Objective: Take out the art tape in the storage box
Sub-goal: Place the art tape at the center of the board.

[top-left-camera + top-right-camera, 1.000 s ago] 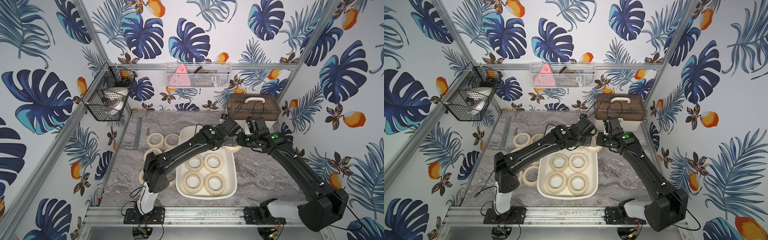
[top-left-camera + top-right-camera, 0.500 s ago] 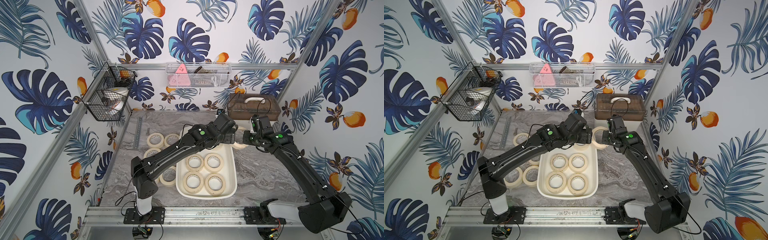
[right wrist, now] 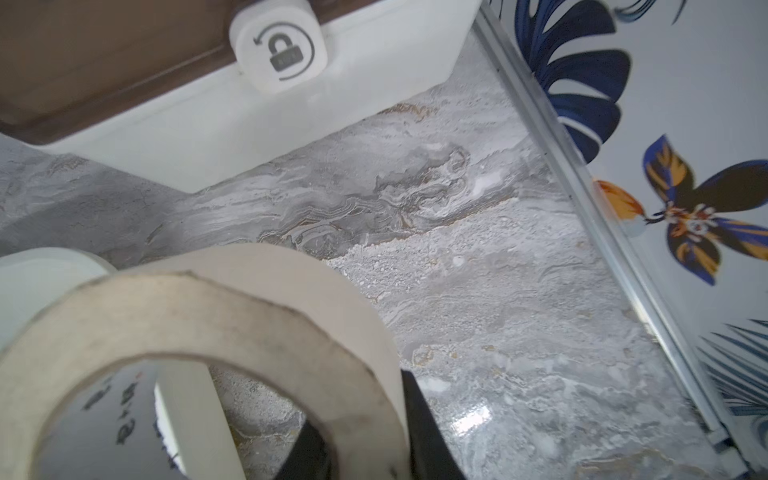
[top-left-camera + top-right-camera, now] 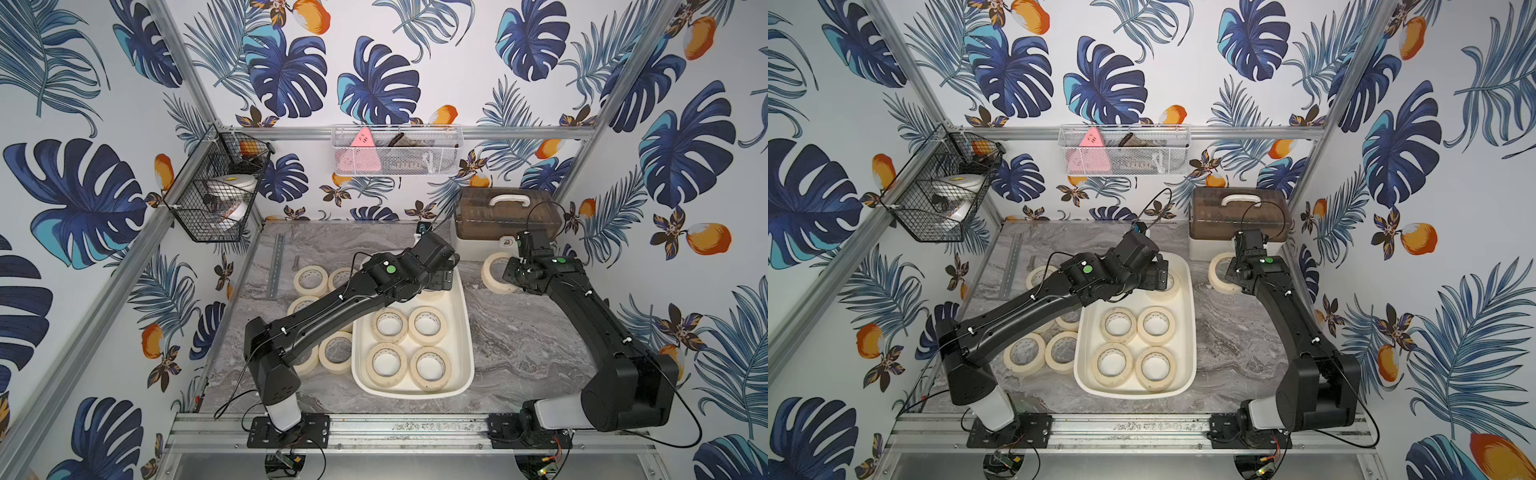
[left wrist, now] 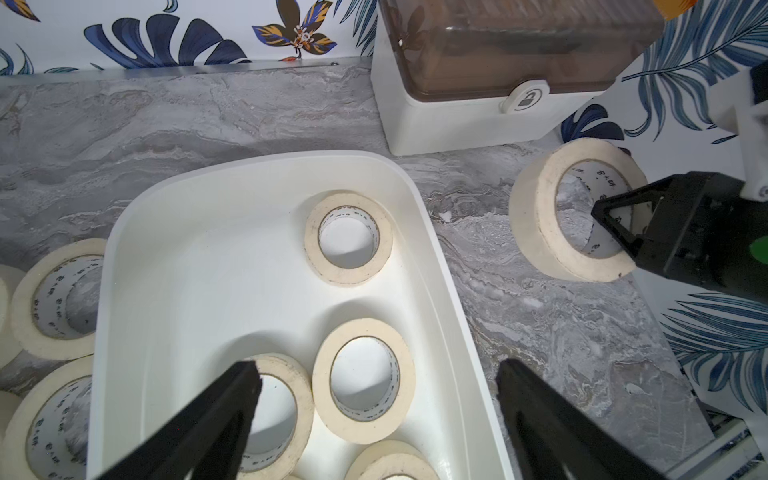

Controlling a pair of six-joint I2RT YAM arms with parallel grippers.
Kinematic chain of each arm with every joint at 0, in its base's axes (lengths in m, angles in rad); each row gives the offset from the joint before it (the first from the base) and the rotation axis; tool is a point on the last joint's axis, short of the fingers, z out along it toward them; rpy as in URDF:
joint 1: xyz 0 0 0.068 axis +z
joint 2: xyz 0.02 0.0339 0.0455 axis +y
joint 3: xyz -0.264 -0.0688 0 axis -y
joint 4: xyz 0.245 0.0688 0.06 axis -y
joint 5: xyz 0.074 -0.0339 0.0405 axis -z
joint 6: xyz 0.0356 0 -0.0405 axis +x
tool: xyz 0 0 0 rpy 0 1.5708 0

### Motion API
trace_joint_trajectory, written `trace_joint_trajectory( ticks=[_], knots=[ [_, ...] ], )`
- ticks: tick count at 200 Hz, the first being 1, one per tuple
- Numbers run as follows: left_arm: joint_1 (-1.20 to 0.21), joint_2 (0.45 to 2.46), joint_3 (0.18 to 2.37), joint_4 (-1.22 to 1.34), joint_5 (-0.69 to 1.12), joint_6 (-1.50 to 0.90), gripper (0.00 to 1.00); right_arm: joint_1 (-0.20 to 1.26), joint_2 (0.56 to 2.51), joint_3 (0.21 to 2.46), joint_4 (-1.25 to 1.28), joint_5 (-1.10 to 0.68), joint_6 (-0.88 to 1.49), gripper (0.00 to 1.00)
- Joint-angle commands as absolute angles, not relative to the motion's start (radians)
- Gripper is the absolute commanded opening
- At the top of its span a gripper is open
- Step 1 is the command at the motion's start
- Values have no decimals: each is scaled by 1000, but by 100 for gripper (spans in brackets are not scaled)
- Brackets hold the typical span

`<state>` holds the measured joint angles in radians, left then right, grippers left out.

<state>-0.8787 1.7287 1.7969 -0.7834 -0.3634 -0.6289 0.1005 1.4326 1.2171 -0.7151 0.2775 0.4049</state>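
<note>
Art tape (image 4: 427, 325): in both top views five cream rolls lie flat in the storage box (image 4: 468, 340). Four sit in a block at the near end. One at the far end is partly under the left hand (image 4: 440, 280). More rolls lie on the worktop (image 4: 519, 340) on the box's left side, some hidden by the left arm. Right hand (image 4: 510, 275) grasps one more, the held roll (image 4: 494, 272), outside the box on its right and in front of the brown-lidded case (image 4: 505, 220).

Left wrist view: left hand (image 5: 377, 369) released, jaws wide apart above the box, nothing between them. The far roll lies alone; others crowd nearer. Held roll (image 5: 536, 232) tilted, beside the box. Right hand (image 5: 615, 224) clamps its wall, one finger through the hole. Cannot tell whether the roll touches the worktop.

Right wrist view: right hand (image 3: 365, 436) clenched on the held roll (image 3: 208, 316), one finger inside the ring, one outside. Case latch (image 3: 278, 45) beyond, marbled worktop beneath.
</note>
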Motion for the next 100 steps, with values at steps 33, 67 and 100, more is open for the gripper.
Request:
trace_joint_trajectory(
  ticks=[33, 67, 100],
  knots=[
    [-839, 1673, 1719, -761, -308, -656, 97, 87, 1550, 1142, -526, 236, 500, 0],
    [-810, 1661, 1687, -762, -286, -654, 97, 87, 1635, 1098, -462, 221, 523, 0],
    [-786, 1663, 1662, -753, -258, -657, 97, 89, 1709, 1104, -432, 212, 528, 0]
  ],
)
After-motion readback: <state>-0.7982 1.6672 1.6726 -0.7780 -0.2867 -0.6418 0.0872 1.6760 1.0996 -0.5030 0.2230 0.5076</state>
